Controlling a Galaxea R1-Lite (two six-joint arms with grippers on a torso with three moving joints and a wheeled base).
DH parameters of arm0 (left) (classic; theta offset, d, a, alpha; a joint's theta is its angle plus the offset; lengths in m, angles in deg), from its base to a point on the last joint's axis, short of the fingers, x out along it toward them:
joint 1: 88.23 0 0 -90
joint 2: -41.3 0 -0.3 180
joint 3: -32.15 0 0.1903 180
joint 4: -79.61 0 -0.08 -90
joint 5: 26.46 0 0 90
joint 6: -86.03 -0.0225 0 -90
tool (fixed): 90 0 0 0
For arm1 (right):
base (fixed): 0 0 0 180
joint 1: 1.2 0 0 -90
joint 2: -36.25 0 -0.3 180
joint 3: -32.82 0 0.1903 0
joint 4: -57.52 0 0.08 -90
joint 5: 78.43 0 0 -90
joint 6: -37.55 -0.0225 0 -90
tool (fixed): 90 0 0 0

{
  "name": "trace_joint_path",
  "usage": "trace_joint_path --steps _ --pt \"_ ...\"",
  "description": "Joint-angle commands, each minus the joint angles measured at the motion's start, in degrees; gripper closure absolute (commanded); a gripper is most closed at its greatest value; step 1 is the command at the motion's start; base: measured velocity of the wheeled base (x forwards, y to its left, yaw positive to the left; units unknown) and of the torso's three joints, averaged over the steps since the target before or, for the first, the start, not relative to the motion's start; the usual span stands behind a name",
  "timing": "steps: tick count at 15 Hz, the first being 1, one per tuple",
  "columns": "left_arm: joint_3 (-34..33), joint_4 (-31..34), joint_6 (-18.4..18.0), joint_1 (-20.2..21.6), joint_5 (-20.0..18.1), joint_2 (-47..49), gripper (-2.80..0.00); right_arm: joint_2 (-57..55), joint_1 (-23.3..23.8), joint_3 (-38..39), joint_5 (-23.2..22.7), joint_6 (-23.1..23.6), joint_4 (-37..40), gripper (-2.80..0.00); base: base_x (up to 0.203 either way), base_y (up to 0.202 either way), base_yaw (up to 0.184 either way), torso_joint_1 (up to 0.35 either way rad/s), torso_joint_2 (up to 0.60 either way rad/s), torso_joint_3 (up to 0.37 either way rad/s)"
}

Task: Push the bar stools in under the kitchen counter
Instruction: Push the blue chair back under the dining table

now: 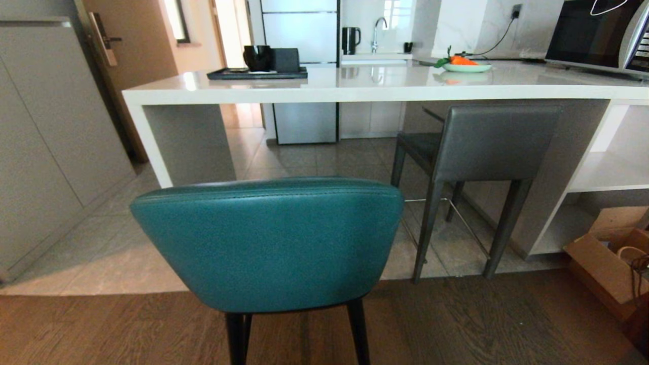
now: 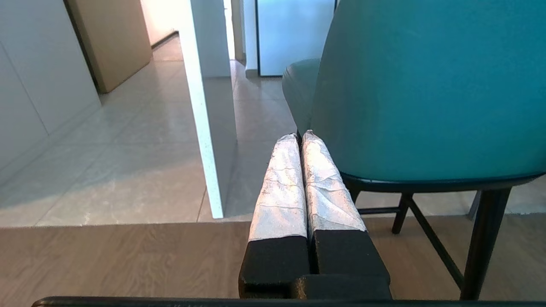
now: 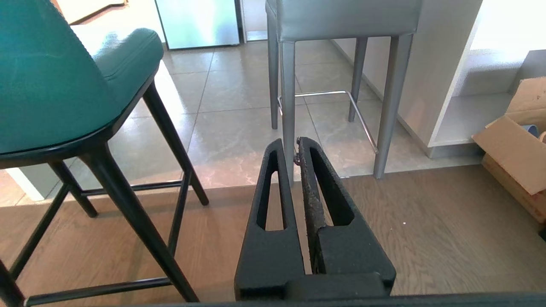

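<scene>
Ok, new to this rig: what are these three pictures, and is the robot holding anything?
One robot, three cameras. The head camera looks forward at the kitchen counter: on it sit a dark tray with a black mug, and a plate with carrots. The teal stool stands out on the wood floor; the grey stool sits partly under the counter. The other two cameras ride on the wrists. The left gripper, fingers taped, is shut beside the teal stool's back; the right gripper is shut too. Neither holds anything.

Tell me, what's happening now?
Left claw and right claw shut, empty. Teal padded stool out; grey leather stool near white stone counter. Path blocked by teal stool.
</scene>
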Motion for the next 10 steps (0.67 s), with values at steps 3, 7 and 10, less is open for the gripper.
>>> trace_joint_path --steps 3,7,10 --pt "-2.3 -0.3 1.1 0.0 0.7 0.0 0.0 0.0 0.0 1.3 -0.1 0.3 -0.1 0.0 0.0 0.0 0.0 0.0 0.0 0.0" --pt "-2.3 -3.6 1.7 0.0 0.9 0.1 0.0 0.0 0.0 1.2 0.0 0.2 -0.1 0.0 0.0 0.0 0.0 0.0 0.0 0.0" --pt "-2.3 -3.6 1.6 0.0 0.9 0.1 0.0 0.0 0.0 1.3 0.0 0.2 0.0 0.0 0.0 0.0 0.0 0.0 0.0 0.0"
